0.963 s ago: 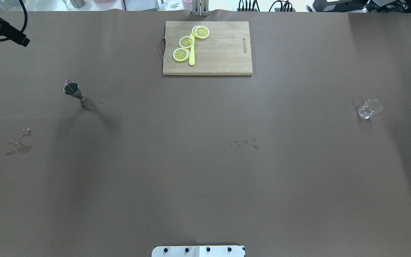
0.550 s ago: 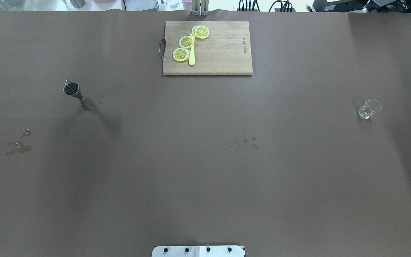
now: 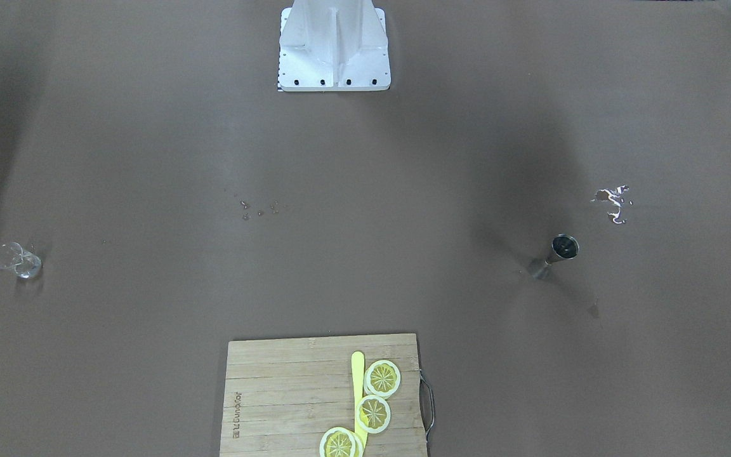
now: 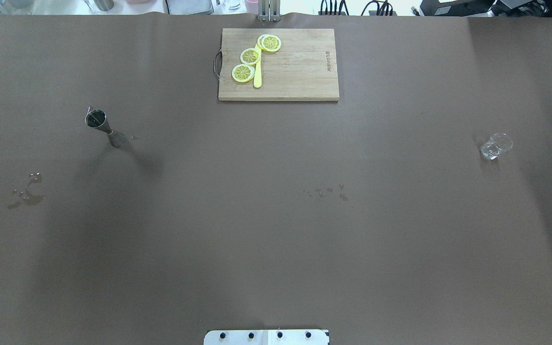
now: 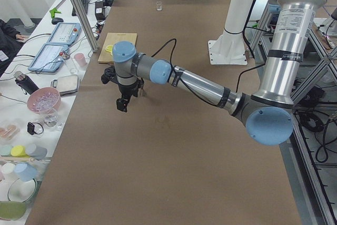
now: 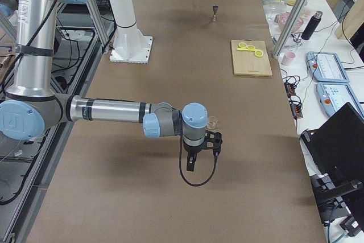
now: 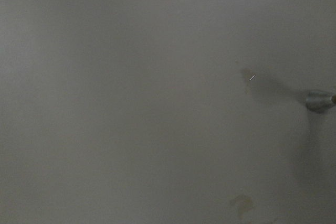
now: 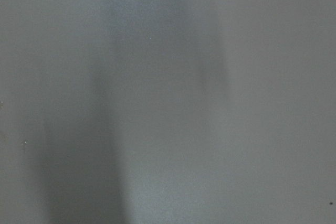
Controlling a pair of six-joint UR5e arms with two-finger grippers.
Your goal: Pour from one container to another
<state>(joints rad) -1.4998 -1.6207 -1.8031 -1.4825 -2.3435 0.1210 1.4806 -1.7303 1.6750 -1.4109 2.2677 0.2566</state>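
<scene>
A steel jigger [image 4: 100,124] stands upright on the left half of the table and shows at the right of the front view [image 3: 556,252]; its base [image 7: 319,100] shows at the right edge of the left wrist view. A small clear glass [image 4: 495,145] sits far right. My left gripper [image 5: 122,105] hangs above the table beside the jigger, seen only from the side, so I cannot tell its state. My right gripper [image 6: 191,165] hovers just short of the glass [image 6: 212,122], state likewise unclear. Neither gripper touches a container.
A wooden cutting board [image 4: 300,67] with lemon slices [image 4: 250,56] and a yellow knife lies at the table's far edge. Water spills mark the paper at the left [image 4: 27,195] and centre [image 4: 328,191]. The robot base plate [image 4: 266,337] sits at the near edge.
The black part of my left arm that showed at the overhead view's top-left corner has slid out of that view to the left. Jigger and glass have not moved.
</scene>
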